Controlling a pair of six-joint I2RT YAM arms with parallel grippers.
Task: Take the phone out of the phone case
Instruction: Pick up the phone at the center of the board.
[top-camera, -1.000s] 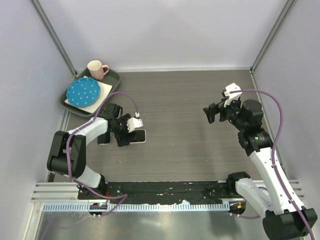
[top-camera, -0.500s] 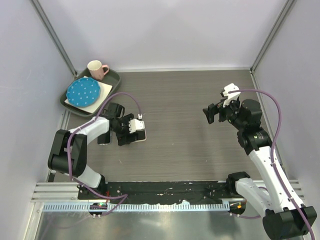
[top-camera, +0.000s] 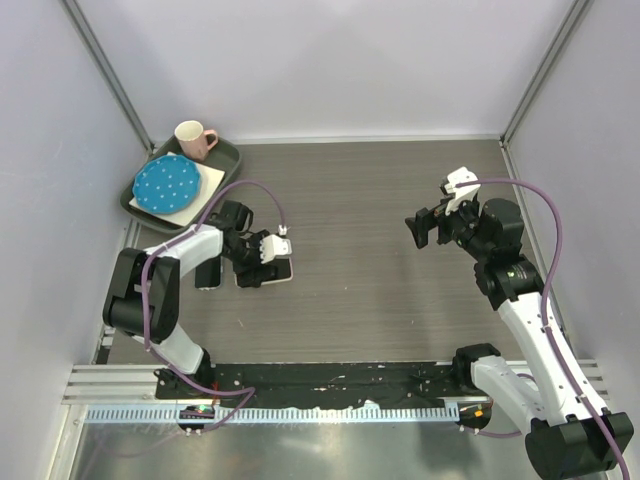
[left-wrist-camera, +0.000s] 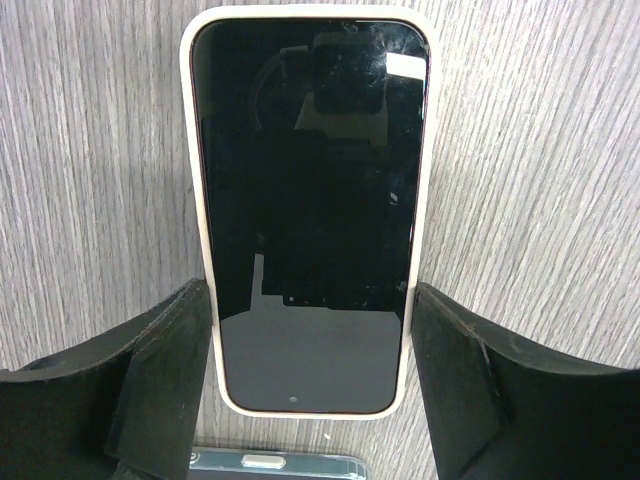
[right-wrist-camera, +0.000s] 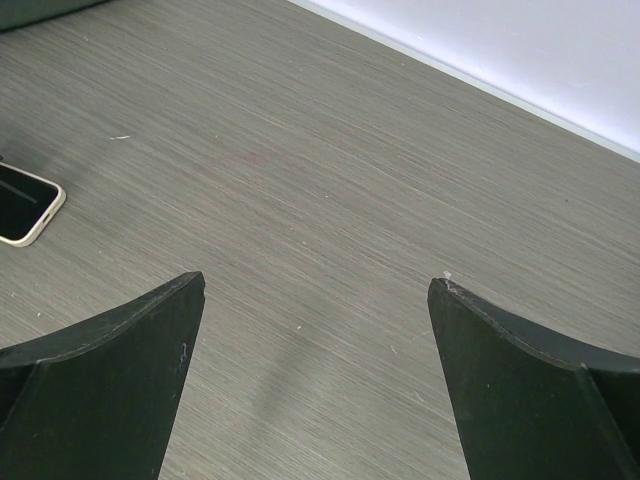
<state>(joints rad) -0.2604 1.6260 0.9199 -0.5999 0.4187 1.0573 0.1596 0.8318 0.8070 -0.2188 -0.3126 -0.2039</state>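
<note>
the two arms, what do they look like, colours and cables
The left arm and right arm have white links with black joints. A purple cable loops along each to a small white camera block at the wrist. The left hand and right hand carry broad, matte black wedge-shaped fingers.

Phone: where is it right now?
Top view: the phone lies screen-up on the left of the table, between the fingers of the left hand, just below the tray.
</note>
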